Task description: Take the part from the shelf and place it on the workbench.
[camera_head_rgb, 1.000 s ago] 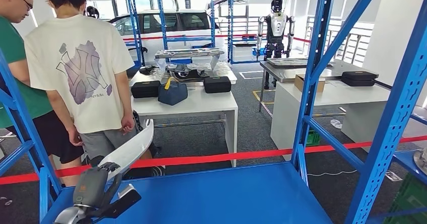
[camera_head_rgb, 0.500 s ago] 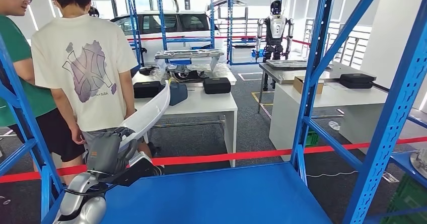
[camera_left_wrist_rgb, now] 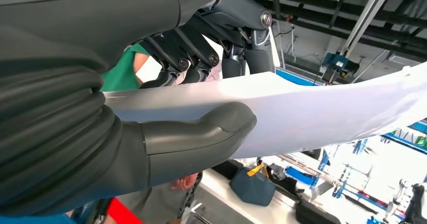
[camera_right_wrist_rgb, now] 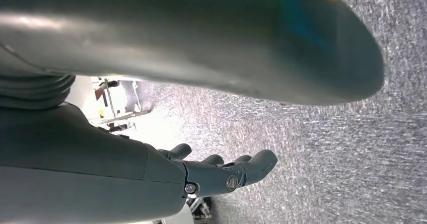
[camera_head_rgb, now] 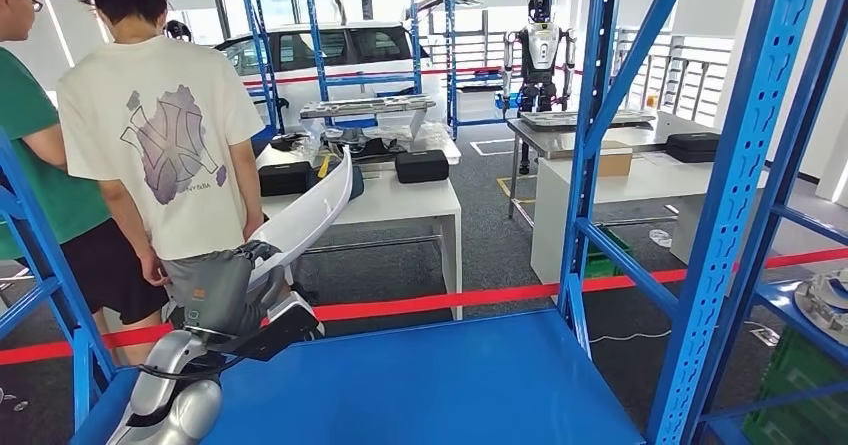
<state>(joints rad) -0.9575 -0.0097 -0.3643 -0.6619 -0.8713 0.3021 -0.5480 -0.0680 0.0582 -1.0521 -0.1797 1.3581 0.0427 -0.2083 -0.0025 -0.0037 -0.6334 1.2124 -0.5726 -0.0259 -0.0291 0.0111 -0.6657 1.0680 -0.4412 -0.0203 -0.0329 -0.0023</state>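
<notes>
A blue shelf deck (camera_head_rgb: 430, 385) fills the foreground from six o'clock up to the middle, framed by blue perforated uprights (camera_head_rgb: 740, 165) at three o'clock and another post (camera_head_rgb: 590, 115) near one o'clock. Beyond it a red barrier tape (camera_head_rgb: 450, 303) crosses grey floor, with a white workbench (camera_head_rgb: 400, 200) at twelve o'clock carrying black cases, a white car (camera_head_rgb: 330, 50) behind it, and another humanoid robot (camera_head_rgb: 538, 50) standing at one o'clock. Two people stand at ten o'clock, one in a white T-shirt (camera_head_rgb: 165, 135), one in green (camera_head_rgb: 35, 165). The left hand (camera_head_rgb: 225, 290) at eight o'clock grasps the part (camera_head_rgb: 310, 215), a long curved white panel raised above the deck and slanting up toward twelve o'clock. The left wrist view adds the grip: thumb (camera_left_wrist_rgb: 201, 136) pressed on one face, dark fingers (camera_left_wrist_rgb: 191, 58) wrapped over the other. The right hand (camera_right_wrist_rgb: 221, 176) hangs over grey carpet, fingers loosely extended, holding nothing.
</notes>
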